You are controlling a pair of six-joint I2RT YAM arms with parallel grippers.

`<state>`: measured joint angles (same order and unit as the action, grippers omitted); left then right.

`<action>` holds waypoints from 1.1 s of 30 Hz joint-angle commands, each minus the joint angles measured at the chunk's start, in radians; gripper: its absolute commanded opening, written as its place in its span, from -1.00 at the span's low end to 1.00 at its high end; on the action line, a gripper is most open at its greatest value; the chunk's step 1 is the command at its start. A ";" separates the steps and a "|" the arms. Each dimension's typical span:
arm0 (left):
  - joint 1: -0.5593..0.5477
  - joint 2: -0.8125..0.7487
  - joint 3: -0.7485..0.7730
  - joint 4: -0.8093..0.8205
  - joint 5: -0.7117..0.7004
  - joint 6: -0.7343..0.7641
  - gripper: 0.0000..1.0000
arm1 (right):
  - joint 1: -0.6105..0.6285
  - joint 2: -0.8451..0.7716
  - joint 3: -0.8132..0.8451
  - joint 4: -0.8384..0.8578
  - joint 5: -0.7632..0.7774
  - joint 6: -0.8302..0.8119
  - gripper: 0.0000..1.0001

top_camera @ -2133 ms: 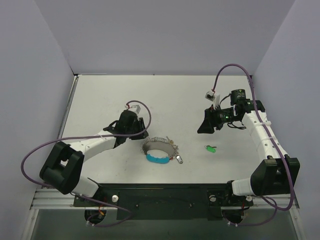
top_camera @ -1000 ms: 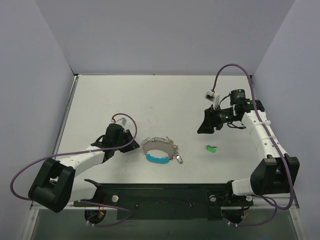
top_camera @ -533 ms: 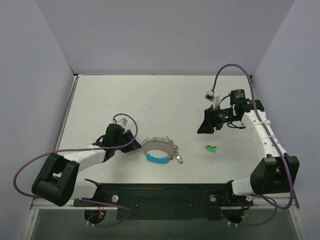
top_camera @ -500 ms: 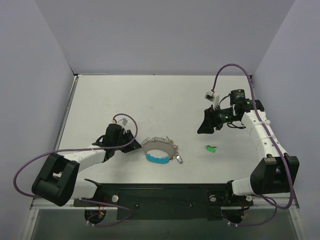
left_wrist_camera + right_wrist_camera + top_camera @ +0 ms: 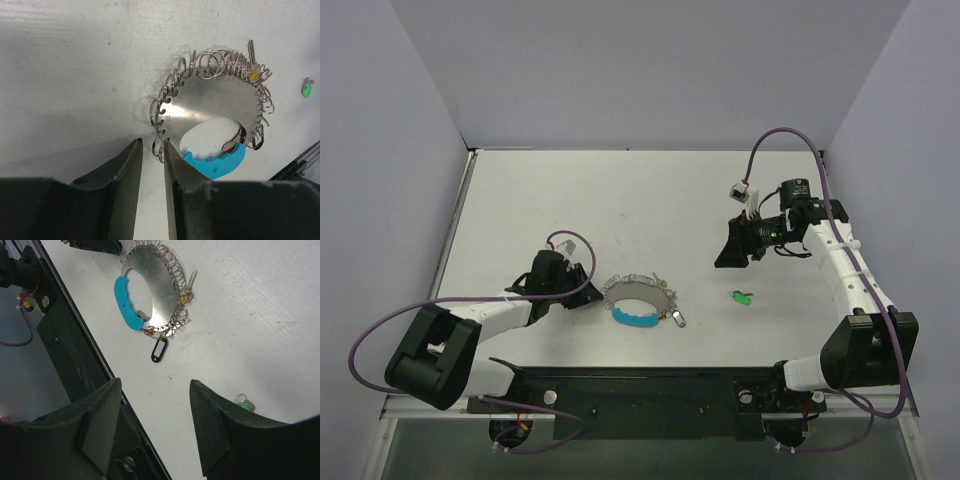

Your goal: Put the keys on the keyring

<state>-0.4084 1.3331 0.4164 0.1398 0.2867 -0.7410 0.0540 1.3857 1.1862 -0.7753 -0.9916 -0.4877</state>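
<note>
Nearest the bases, the left arm lies low along the table (image 5: pixel 670 190). The left gripper (image 5: pixel 152 145) has its jaws set to a narrow slit with bare table showing through and nothing clamped between them. Its tips sit right at the left rim of the keyring (image 5: pixel 215 107); whether they touch it cannot be told. One keyring is present, lying flat near the table's middle, toward the front. It is a silvery plate with an oval hole, many small wire loops strung round its edge, and one light-blue segment (image 5: pixel 220 161) on the near side. On the loops: one silver key (image 5: pixel 251 50), one yellowish head (image 5: pixel 255 75), one red bit (image 5: pixel 231 146) by the blue segment, and one black tag (image 5: pixel 159 350) lying just outside the rim. To the right, well apart from the keyring, one green key (image 5: pixel 740 297) lies loose on the table with a small ring on it. Farther back, the right gripper (image 5: pixel 155 386) hangs above the table beyond the green key, jaws spread wide and holding nothing.
</note>
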 commanded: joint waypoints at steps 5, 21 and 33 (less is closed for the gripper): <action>0.002 0.029 0.004 0.057 0.014 -0.003 -0.35 | 0.006 0.003 0.000 -0.036 -0.021 -0.029 0.04; 0.002 0.078 0.007 0.103 0.077 -0.012 -0.43 | 0.006 0.004 0.003 -0.041 -0.019 -0.035 0.04; 0.002 0.061 0.019 0.086 0.083 -0.015 -1.00 | 0.006 0.003 0.004 -0.045 -0.021 -0.037 0.04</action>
<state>-0.4088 1.4067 0.4160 0.2134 0.3584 -0.7582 0.0540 1.3857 1.1862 -0.7891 -0.9916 -0.5003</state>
